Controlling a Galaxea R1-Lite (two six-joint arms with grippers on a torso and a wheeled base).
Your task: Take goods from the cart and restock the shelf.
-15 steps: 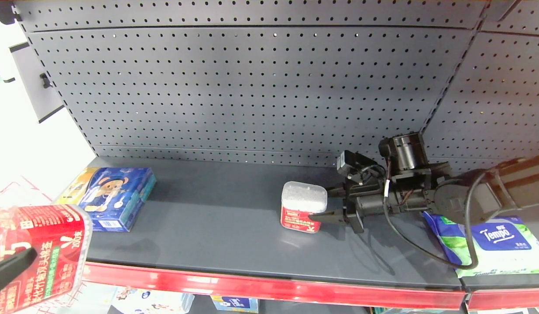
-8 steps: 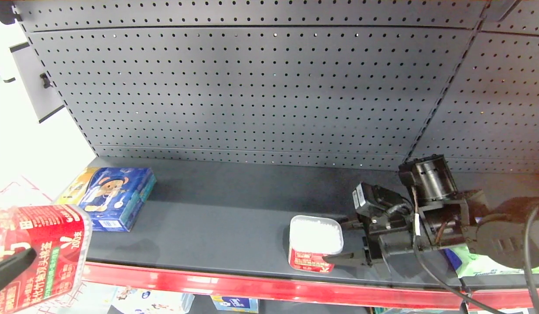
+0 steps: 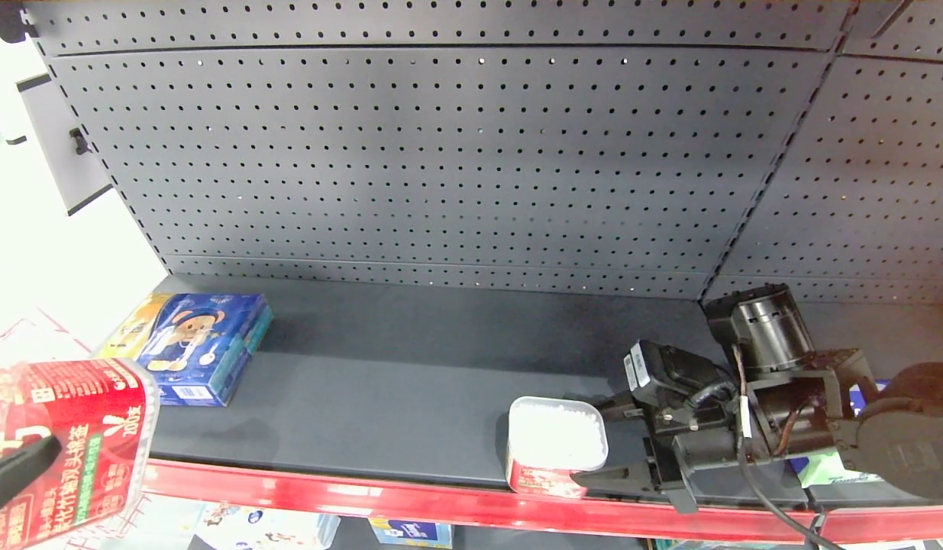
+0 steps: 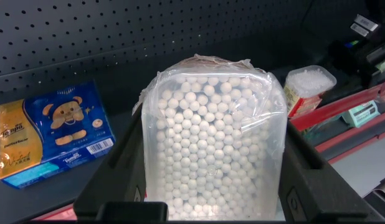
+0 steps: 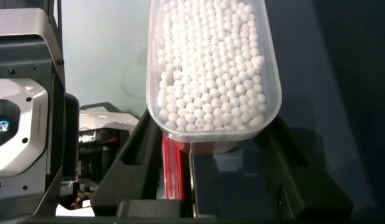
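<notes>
The right pincer (image 3: 589, 443) is clenched on an upright swab tub (image 3: 557, 434) at the front edge of the shelf (image 3: 395, 382), just behind the red lip (image 3: 364, 493), with the arm lying to the tub's right. The left pincer (image 3: 28, 466) grips a second swab tub (image 3: 74, 443) forward of the shelf's left end, near the blue tissue pack (image 3: 204, 347). Release likely follows, and the edge margin looks slim.

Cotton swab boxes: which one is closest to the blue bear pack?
The box in the left gripper, off the shelf's left end near that pack. The other box is far along, between the right gripper's fingers.
</notes>
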